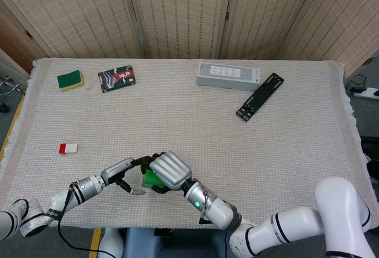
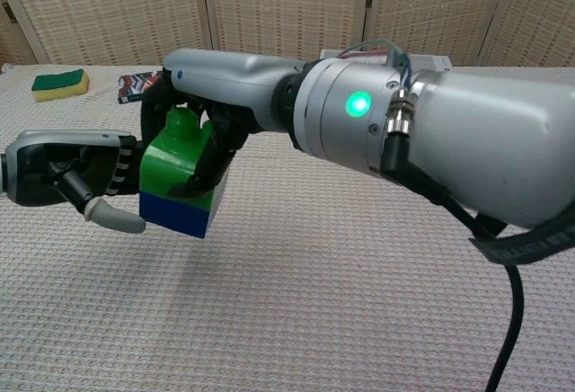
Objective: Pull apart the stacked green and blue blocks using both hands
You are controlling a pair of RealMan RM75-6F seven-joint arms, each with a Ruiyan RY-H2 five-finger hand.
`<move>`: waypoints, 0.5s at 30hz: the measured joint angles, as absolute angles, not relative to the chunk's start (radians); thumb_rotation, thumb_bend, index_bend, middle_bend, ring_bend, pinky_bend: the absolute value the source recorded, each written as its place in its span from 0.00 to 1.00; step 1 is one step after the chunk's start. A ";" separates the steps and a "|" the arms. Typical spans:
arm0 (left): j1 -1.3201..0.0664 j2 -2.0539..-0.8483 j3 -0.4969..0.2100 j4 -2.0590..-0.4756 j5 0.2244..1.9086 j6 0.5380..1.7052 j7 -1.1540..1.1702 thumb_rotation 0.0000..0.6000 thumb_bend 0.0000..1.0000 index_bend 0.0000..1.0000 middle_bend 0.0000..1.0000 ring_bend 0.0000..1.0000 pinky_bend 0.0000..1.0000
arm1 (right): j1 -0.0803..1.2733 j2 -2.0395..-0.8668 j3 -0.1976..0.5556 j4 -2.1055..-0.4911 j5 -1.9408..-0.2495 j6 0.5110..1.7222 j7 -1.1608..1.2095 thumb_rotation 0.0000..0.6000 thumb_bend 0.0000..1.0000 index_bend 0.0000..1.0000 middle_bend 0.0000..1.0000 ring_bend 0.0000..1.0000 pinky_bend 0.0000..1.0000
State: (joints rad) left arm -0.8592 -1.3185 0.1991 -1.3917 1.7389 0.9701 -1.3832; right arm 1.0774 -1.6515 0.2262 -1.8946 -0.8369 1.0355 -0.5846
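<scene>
Right hand [image 2: 211,95] is raised above the woven table cover [image 2: 341,302] near the front edge, fingers curled down over the green block [image 2: 175,169], gripping it. Blue block [image 2: 175,215] remains attached beneath the green one, both clear of the cloth. Left hand [image 2: 72,176] sits beside the stack, fingers against its left side, thumb extended; whether it grips cannot be told.
</scene>
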 measured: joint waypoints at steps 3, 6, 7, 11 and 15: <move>-0.856 -1.322 0.196 -1.396 1.725 0.968 -1.369 1.00 0.24 0.39 0.20 0.00 0.00 | 1.078 -1.653 0.227 -1.892 -0.838 1.038 -0.583 1.00 0.35 0.87 0.68 0.78 0.85; -0.854 -1.325 0.193 -1.403 1.713 0.963 -1.355 1.00 0.24 0.41 0.20 0.00 0.00 | 1.078 -1.657 0.225 -1.887 -0.840 1.039 -0.584 1.00 0.35 0.87 0.68 0.78 0.85; -0.854 -1.326 0.192 -1.405 1.711 0.961 -1.351 1.00 0.24 0.41 0.20 0.00 0.00 | 1.078 -1.659 0.225 -1.885 -0.840 1.040 -0.583 1.00 0.35 0.87 0.68 0.78 0.85; -0.851 -1.329 0.185 -1.416 1.694 0.954 -1.330 1.00 0.24 0.41 0.20 0.00 0.00 | 1.079 -1.669 0.223 -1.874 -0.842 1.039 -0.581 1.00 0.35 0.87 0.68 0.78 0.85; -0.847 -1.332 0.178 -1.424 1.672 0.942 -1.309 1.00 0.24 0.42 0.21 0.00 0.00 | 1.078 -1.678 0.223 -1.866 -0.852 1.044 -0.579 1.00 0.35 0.87 0.68 0.78 0.85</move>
State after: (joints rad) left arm -0.8474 -1.3321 0.1777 -1.4243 1.6718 0.9421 -1.3095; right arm 1.0784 -1.6779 0.2230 -1.8658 -0.8523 1.0445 -0.5786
